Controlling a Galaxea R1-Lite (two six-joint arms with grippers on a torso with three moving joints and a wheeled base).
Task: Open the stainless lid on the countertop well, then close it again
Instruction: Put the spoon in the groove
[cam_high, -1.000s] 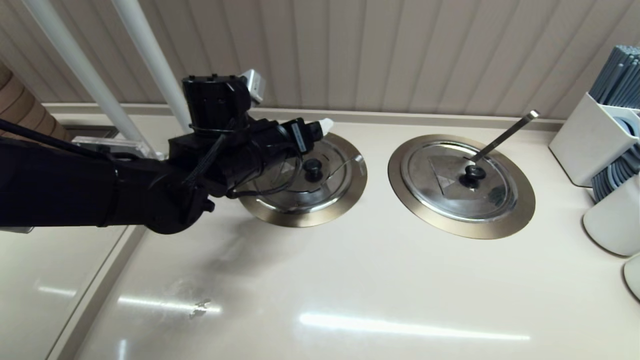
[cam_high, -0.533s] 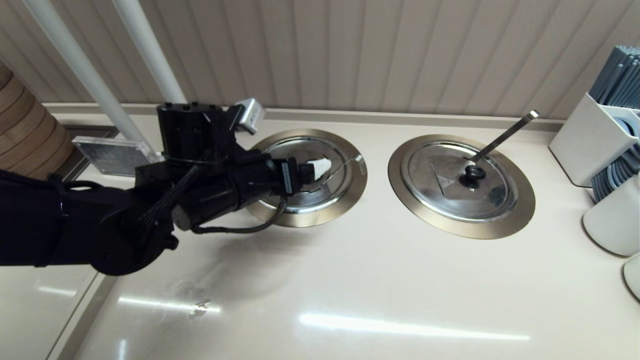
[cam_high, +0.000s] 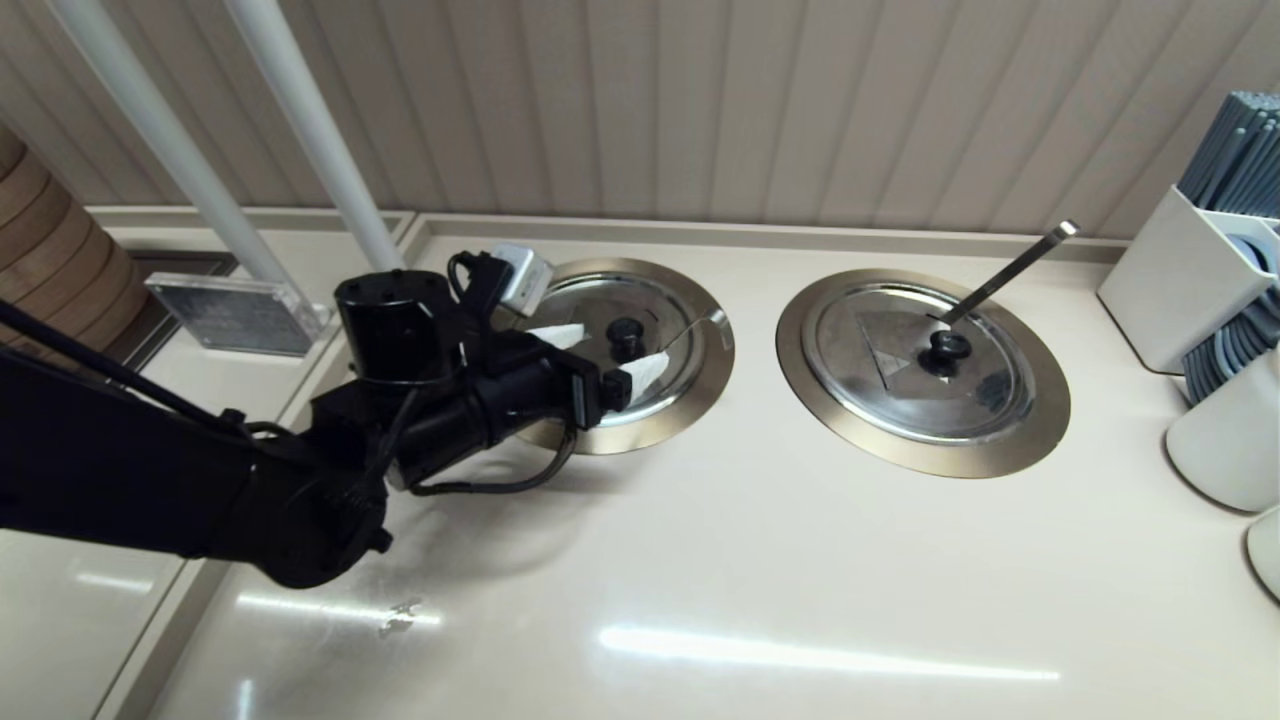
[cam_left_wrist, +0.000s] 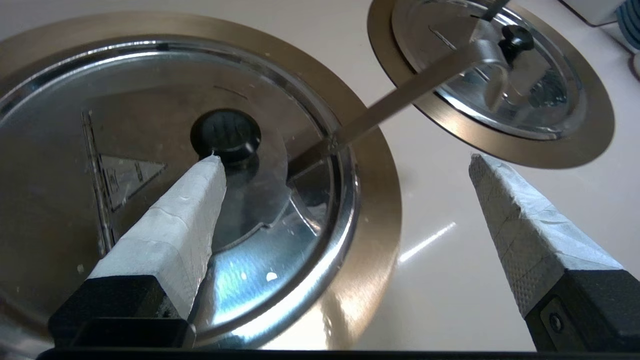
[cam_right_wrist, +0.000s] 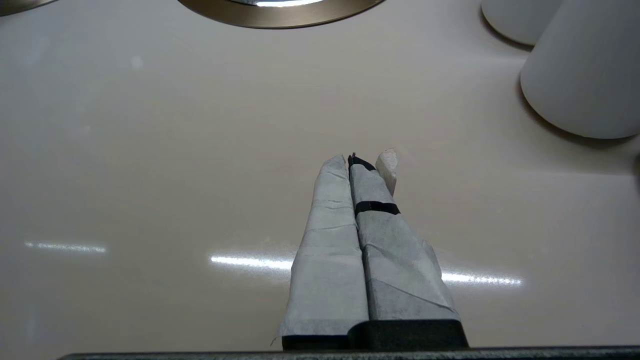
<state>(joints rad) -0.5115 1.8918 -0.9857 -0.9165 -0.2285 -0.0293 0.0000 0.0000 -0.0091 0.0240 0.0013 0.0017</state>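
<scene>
Left end effector (cam_left_wrist: 345, 165): fingers spread wide apart, holding nothing.
One finger (cam_left_wrist: 170, 230): lower left of the frame, its taped tip just at the black knob (cam_left_wrist: 226, 134).
Other finger (cam_left_wrist: 525, 220): lower right, over bare table (cam_left_wrist: 450, 280).
Stainless lid (cam_left_wrist: 125, 150): left half of the frame, seated flat in the countertop well (cam_left_wrist: 370, 220), triangular mark at its left.
Ladle handle (cam_left_wrist: 400, 95): thin strip rising from the lid's edge notch toward the upper right.
Second lid (cam_left_wrist: 545, 95): upper right, with its own black knob, set in a second bronze ring, apart from the first.
</scene>
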